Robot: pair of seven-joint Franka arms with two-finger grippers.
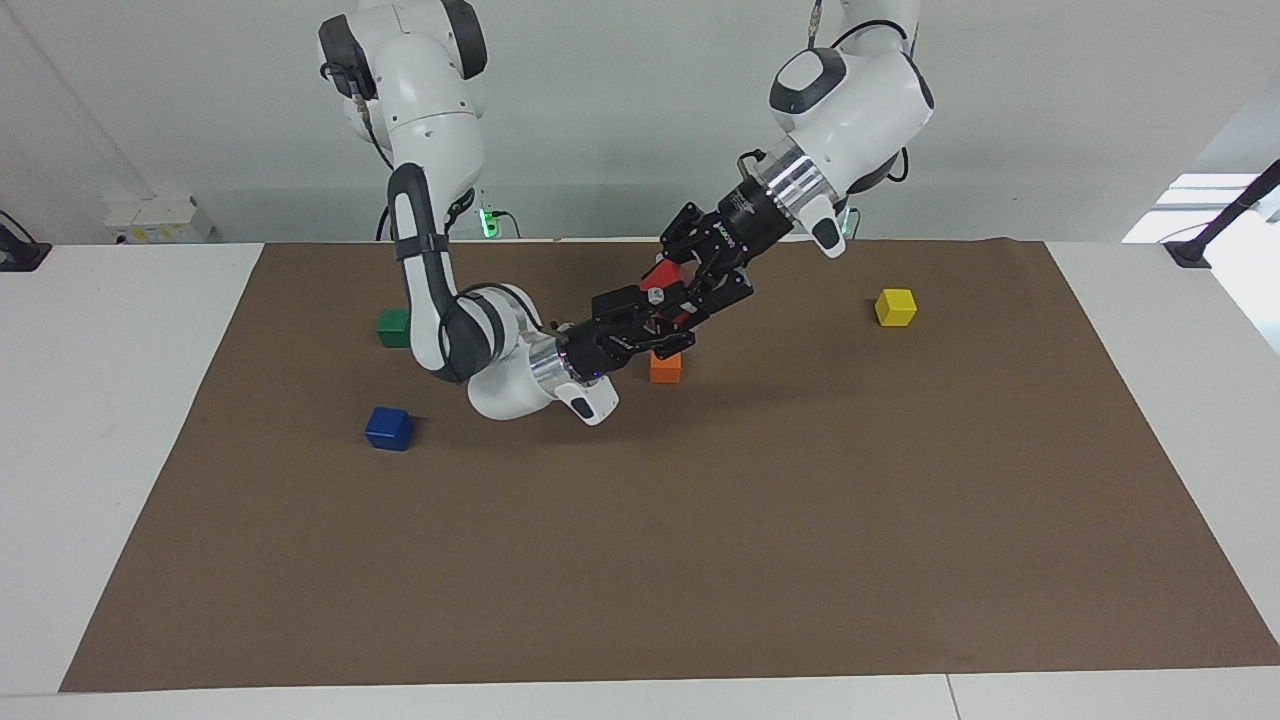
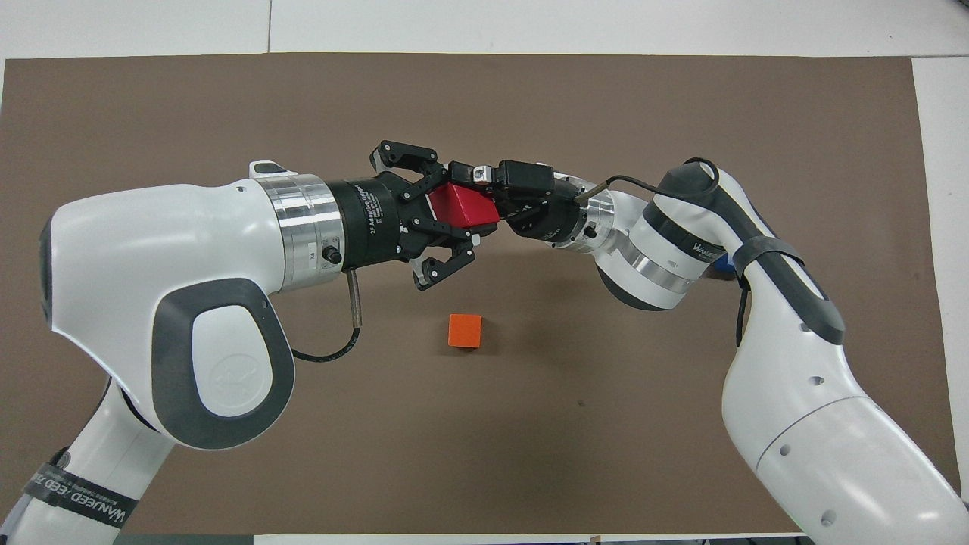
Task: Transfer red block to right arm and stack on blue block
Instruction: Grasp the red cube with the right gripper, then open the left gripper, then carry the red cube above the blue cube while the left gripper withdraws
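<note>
Two claws meet over the brown surface (image 1: 700, 520), red block between them.

Facing view, frame centre: the left claw (image 1: 690, 285) closed on the red block (image 1: 662, 277); the right claw (image 1: 668, 312) apparently pinching it, over the orange cube (image 1: 665, 367). Blue block (image 1: 389, 428) lower left. Overhead view: red block (image 2: 462, 207) mid-frame; "WANJEED" on arm bands.

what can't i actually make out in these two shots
- Overhead view: the blue block is nearly all hidden under the right arm. The green block is also covered by that arm.
- Overhead view: the yellow block is hidden by the left arm.
- Facing view: the red block is mostly covered by the left claw and the right claw.
</note>
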